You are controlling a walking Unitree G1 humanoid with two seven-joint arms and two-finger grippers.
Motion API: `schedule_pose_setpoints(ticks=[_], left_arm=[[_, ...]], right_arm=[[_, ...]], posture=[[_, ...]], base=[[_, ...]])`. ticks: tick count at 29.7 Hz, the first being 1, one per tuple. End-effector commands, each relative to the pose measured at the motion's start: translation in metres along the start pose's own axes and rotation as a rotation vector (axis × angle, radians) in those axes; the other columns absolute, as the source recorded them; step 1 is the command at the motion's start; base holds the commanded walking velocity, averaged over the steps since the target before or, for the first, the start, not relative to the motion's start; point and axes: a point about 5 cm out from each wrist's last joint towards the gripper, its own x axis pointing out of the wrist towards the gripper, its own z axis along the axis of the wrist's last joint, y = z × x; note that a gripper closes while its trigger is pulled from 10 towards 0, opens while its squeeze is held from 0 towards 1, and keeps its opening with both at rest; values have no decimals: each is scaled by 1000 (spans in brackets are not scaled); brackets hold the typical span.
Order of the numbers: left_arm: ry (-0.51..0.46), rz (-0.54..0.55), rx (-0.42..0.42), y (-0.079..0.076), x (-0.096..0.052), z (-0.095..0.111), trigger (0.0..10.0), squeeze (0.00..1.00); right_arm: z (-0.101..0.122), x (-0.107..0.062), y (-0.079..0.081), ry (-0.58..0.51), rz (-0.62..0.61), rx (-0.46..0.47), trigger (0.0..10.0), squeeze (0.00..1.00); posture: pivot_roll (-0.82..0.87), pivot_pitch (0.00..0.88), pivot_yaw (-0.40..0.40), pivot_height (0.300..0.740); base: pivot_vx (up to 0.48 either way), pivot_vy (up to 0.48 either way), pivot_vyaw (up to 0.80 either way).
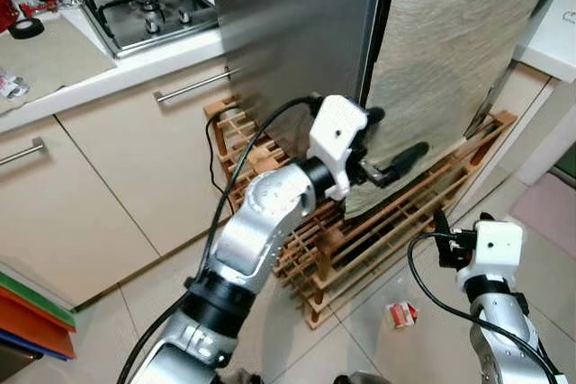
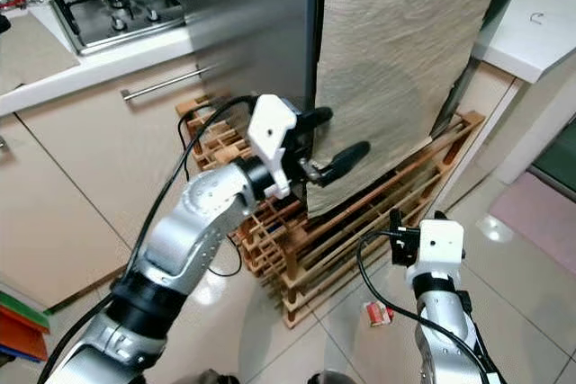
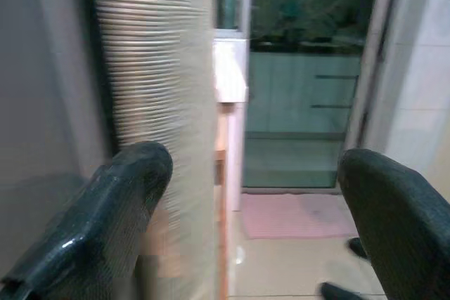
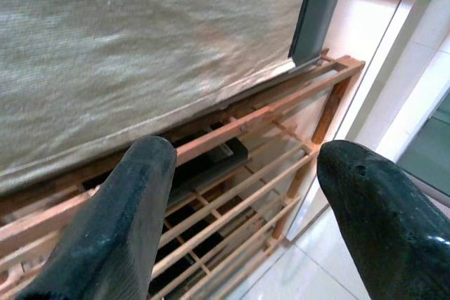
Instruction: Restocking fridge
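Fridge: steel-grey, standing on a wooden rack beside the counter; a beige cloth hangs down its front.

Left claw: raised at the fridge's edge, fingers apart, both in front of the cloth.

Right claw: low before the fridge, fingers apart, empty.

Handling note: likely the door-opening step; hook the door edge itself, not the cloth, then pull steadily.

Surroundings: wooden rack at the fridge's foot; gas hob on the counter; small red packet on the floor.
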Motion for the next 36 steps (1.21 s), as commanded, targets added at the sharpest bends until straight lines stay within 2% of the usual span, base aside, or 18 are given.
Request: schedule_pose_setpoints(ticks=[1,4,8,16,21,36], left_arm=[[-3,27,-1,6,-6,2,10000,0],[32,31,14,10,-18,-3,10000,0],[57,35,11,9,-22,-10,10000,0],[69,34,-22,4,-16,-22,10000,0],[60,10,-32,1,-9,-23,10000,0],[39,-13,-29,-7,12,-23,10000,0]], right_arm=[[2,0,-1,1,3,-9,10000,12],[2,0,-1,5,4,-11,10000,12],[2,1,-1,6,7,-10,10000,12],[13,5,3,-38,4,27,10000,8],[31,-2,15,-90,68,59,10000,12],[37,-13,19,-81,95,72,10000,16]], posture=[[-26,63,31,740],[-20,57,27,740],[-17,55,25,740],[-25,45,18,740],[-44,46,14,740],[-58,55,17,740]], base=[[0,0,0],[0,0,0],[0,0,0],[0,0,0],[0,0,0],[0,0,0]])
